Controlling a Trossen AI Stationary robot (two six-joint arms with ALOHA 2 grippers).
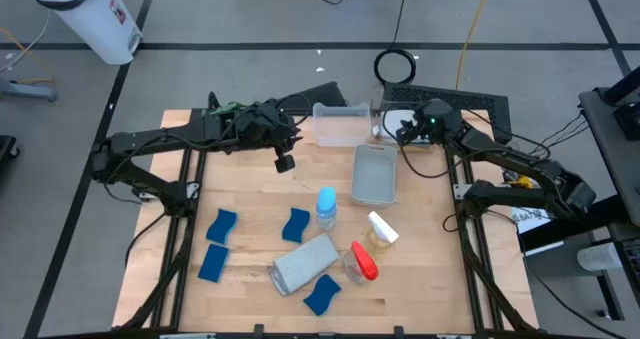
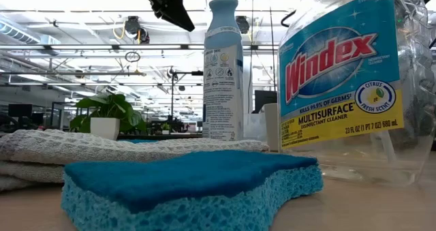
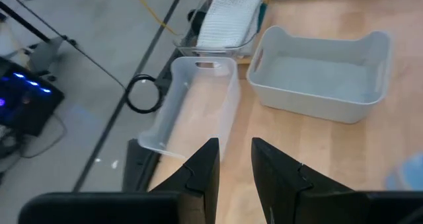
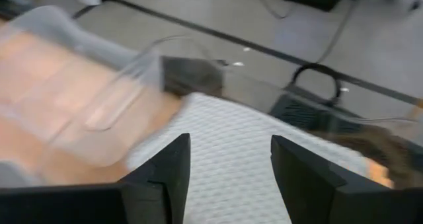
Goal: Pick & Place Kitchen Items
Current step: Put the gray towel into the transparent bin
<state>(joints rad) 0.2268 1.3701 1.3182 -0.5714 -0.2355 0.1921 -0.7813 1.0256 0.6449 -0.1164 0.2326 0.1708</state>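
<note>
Release step: right claw, fingers parted and empty, hangs just above a pale folded cloth apparently lying in the clear bin beneath it. Left claw, narrowly parted and holding nothing, waits near another clear bin. Next move, probably: lift clear, then reach toward sponges and bottles on the tabletop nearer the front edge.

Wooden table, bearing four blue sponges, a folded grey cloth, three bottles (all standing upright) and three bins.
</note>
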